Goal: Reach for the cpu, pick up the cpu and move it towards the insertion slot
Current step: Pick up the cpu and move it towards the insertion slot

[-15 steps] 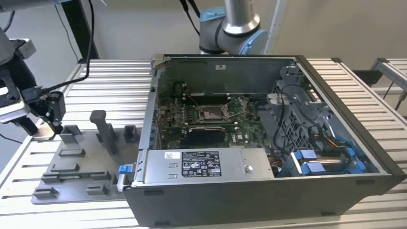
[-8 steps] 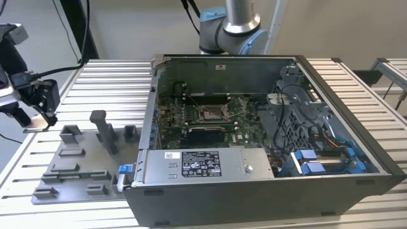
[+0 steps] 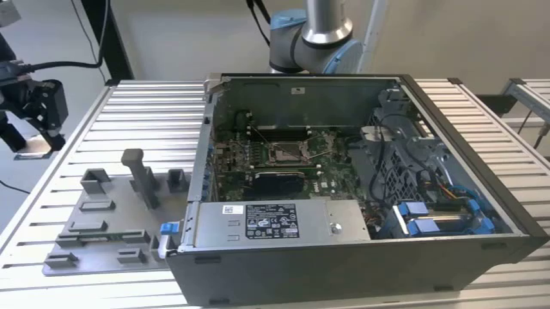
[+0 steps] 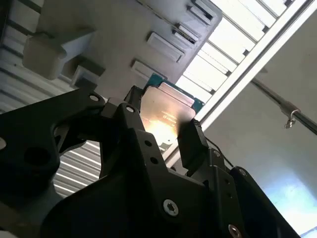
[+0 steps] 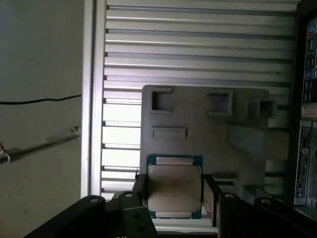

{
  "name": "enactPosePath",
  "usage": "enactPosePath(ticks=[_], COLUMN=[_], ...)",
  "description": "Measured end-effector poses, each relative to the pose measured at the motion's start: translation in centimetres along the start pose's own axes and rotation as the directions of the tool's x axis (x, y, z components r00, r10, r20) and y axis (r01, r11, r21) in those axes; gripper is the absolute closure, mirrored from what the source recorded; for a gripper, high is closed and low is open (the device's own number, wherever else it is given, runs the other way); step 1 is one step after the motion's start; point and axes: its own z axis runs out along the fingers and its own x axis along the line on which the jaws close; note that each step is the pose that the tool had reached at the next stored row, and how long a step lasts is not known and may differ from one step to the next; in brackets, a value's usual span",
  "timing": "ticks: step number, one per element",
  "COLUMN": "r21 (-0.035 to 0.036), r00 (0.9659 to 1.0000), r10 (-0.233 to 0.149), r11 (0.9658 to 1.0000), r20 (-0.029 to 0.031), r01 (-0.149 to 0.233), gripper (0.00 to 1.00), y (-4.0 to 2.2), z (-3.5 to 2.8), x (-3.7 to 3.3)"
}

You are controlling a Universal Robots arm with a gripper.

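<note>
My gripper hangs at the exterior view's far left, past the table's edge, with a pale flat piece at its tip. In both wrist views the gripper is shut on the cpu, a thin square chip with a silver top and green rim, one black finger on each side. The chip is lifted off the grey fixture plate. The insertion slot, a silver-framed socket on the green board, lies inside the open case, far to the exterior view's right of the gripper.
The grey computer case lies open on the slatted table, with cables and blue connectors on its right side. A black rectangle sits below the socket. The fixture plate carries blocks and a tall post. The arm's base stands behind the case.
</note>
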Motion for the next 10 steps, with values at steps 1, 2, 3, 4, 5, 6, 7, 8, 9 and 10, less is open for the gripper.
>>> enactPosePath(ticks=[1, 2, 3, 4, 5, 6, 7, 8, 9, 10], r21=[0.0000, 0.0000, 0.0000, 0.0000, -0.0001, 0.0000, 0.0000, 0.0002, 0.0000, 0.0000], r00=[1.0000, 1.0000, 1.0000, 1.0000, 1.0000, 1.0000, 1.0000, 1.0000, 1.0000, 1.0000], r10=[0.000, 0.000, 0.000, 0.000, 0.000, 0.000, 0.000, 0.000, 0.000, 0.000], r11=[1.0000, 1.0000, 1.0000, 1.0000, 1.0000, 1.0000, 1.0000, 1.0000, 1.0000, 1.0000], r20=[0.0001, 0.0001, 0.0000, 0.0001, 0.0001, 0.0000, 0.0000, 0.0001, 0.0003, 0.0003], r01=[0.000, 0.000, 0.000, 0.000, 0.000, 0.000, 0.000, 0.000, 0.000, 0.000], gripper=[1.00, 1.00, 1.00, 1.00, 1.00, 1.00, 1.00, 1.00, 1.00, 1.00], y=[0.01, 0.02, 0.04, 0.05, 0.06, 0.07, 0.07, 0.07, 0.07, 0.08], z=[-0.45, -0.90, -1.35, -1.80, -2.25, -2.66, -2.84, -2.92, -2.92, -2.92], x=[-0.01, -0.01, -0.01, -0.02, -0.02, -0.03, -0.03, -0.03, -0.03, -0.03])
